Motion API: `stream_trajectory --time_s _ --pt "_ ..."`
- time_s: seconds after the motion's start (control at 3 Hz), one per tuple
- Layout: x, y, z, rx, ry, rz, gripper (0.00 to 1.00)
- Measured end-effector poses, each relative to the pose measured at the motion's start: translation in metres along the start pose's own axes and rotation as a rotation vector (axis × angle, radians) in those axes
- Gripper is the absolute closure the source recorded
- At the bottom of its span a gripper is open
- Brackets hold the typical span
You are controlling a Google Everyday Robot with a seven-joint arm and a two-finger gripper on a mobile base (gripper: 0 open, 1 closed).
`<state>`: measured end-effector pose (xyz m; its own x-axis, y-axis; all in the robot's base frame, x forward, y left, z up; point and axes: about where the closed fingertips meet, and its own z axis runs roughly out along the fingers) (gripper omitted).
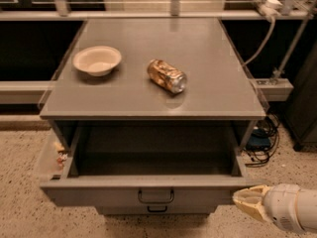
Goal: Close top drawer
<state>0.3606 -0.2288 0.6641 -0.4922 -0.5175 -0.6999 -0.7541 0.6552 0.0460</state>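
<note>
So, where is the top drawer at this moment?

It is pulled far out from under the grey table, toward the camera. The inside is open to see and looks dark. Its front panel faces us, with the dark loop handle in the middle.

And the gripper, where is it?

It is low at the right edge of the view, cream coloured, pointing left. Its tip is just beside the right front corner of the drawer. If it touches the panel, I cannot say.

Is it wide or narrow?

Narrow, it is shut. It holds nothing that I can see.

What stands on the table?

A pale bowl on the left side, upright, and a crushed can lying on its side near the middle. They are apart from each other.

Anything below?

A second, smaller handle shows under the first one. Dark cables lie on the speckled floor at the right.
</note>
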Motion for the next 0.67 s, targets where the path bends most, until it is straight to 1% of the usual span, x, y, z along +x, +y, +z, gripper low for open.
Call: stream_trajectory --time_s 0.33,0.67 --pt "-0.014 -0.024 0.015 0.045 -0.026 -0.026 1.00" --pt "-0.024 -0.034 0.021 0.071 -0.040 -0.041 1.00"
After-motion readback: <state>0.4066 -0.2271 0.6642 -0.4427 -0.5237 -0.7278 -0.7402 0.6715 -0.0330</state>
